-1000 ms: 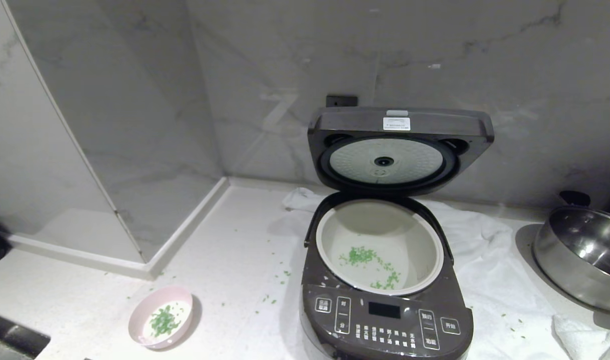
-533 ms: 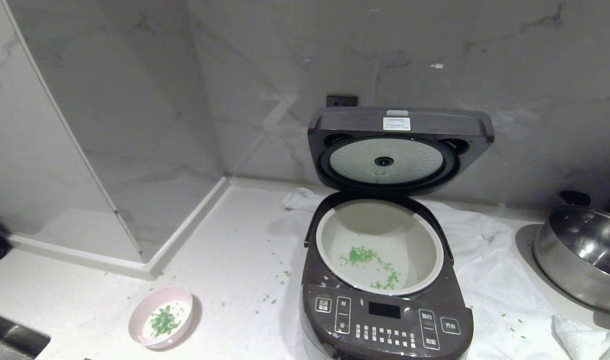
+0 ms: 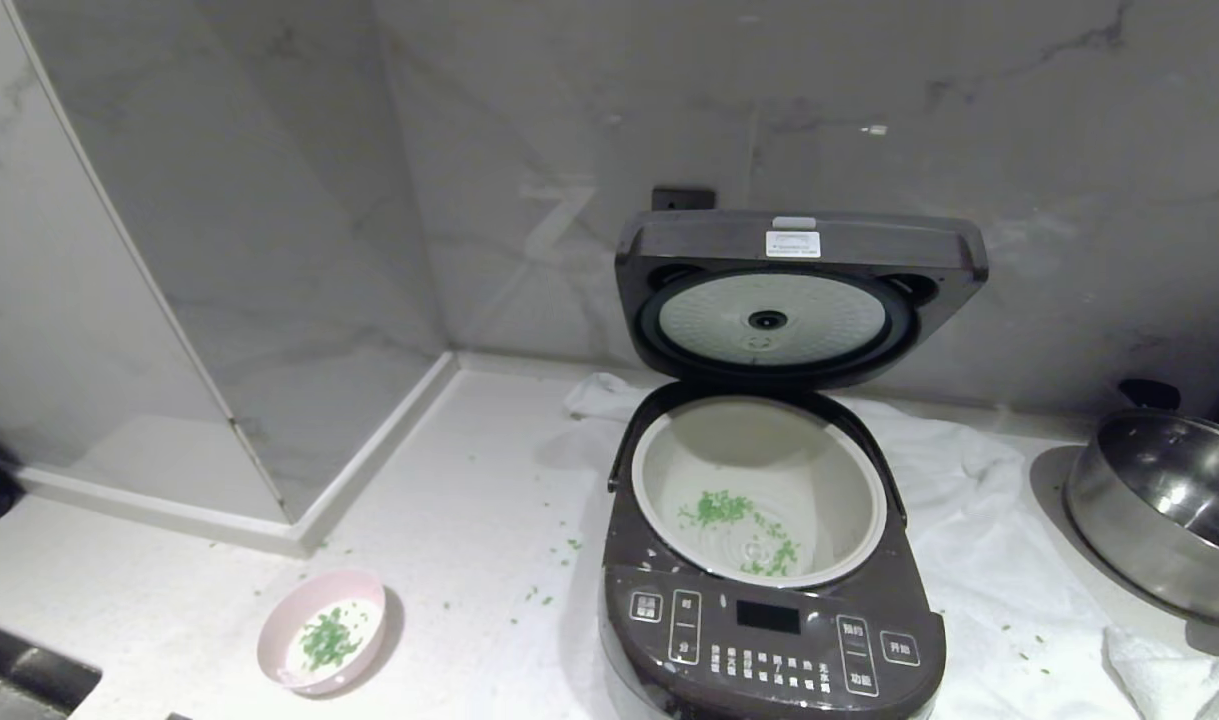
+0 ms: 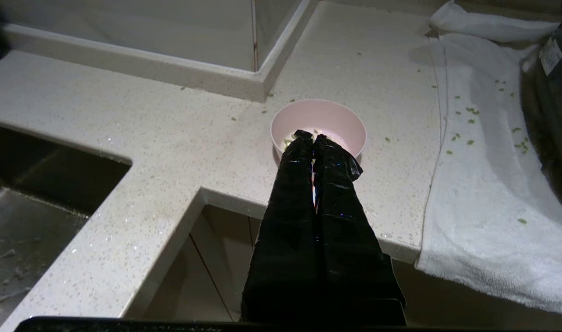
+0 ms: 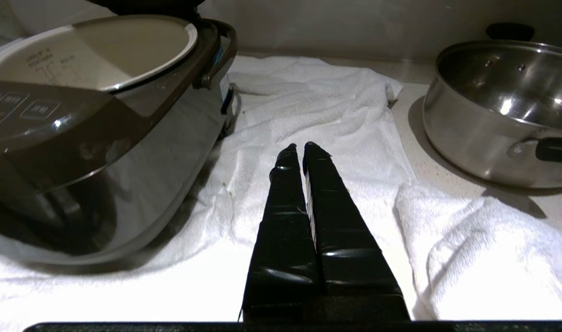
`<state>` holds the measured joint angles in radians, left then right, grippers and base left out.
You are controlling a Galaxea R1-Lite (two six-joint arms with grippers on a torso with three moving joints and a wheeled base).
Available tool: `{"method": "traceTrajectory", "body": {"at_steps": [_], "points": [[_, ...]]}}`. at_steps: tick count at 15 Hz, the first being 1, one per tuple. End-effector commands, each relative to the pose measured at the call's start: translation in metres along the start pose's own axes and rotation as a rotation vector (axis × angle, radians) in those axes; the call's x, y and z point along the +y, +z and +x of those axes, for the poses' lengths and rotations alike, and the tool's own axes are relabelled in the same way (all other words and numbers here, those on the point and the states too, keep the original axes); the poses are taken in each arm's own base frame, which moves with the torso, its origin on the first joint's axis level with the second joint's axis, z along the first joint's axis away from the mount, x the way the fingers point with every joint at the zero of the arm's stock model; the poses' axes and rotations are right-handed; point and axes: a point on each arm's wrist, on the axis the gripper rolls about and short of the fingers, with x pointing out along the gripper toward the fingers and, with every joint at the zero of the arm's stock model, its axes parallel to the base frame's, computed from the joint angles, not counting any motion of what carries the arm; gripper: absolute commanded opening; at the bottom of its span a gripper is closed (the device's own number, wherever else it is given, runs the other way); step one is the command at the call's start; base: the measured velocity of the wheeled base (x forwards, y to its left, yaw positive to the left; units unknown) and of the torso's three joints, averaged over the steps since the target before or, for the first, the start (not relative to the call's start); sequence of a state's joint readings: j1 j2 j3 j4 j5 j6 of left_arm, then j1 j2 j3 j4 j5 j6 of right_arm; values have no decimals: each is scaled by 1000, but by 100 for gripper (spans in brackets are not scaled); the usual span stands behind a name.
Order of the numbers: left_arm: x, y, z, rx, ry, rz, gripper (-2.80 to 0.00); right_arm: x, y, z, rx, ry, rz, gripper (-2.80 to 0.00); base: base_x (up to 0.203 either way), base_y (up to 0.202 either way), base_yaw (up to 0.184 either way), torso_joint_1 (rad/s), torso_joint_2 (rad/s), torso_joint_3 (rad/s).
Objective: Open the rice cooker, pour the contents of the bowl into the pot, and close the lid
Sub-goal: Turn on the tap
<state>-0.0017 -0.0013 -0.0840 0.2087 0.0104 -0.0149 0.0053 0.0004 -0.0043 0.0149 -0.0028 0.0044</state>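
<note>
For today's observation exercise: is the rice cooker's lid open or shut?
Open. The lid stands upright behind the rice cooker, its dimpled white underside facing forward, and the pot below is uncovered.

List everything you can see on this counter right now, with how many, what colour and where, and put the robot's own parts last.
rice cooker: one, dark brown-grey, centre, on towel
lid: one, raised upright at back
pot: one, off-white, inside cooker, green bits in it
bowl: one, pale pink, counter left of cooker
green bits: some in bowl, others scattered
towel: white, under cooker
steel pan: one, far right
left gripper: black, jaws shut, before bowl
right gripper: black, jaws shut, over towel
</note>
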Motion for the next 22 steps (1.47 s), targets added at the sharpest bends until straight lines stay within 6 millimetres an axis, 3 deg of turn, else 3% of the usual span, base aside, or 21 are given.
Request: {"method": "traceTrajectory", "body": {"at_steps": [1,7,17,22], "points": [[0,0,0,-1,1,0,-280,0,0,0,0,1,0,-280,-124,0,-5,17,2,-1],[0,0,0,-1,1,0,-280,0,0,0,1,0,0,-280,-165,0,-1,-3,-1,4],[0,0,0,0,1,0,-280,0,0,0,0,0,2,-280,0,0,0,3,1,-1],[0,0,0,1,-1,0,-280,0,0,0,0,0,2,-280,0,-8,133,5,5,2]]}}
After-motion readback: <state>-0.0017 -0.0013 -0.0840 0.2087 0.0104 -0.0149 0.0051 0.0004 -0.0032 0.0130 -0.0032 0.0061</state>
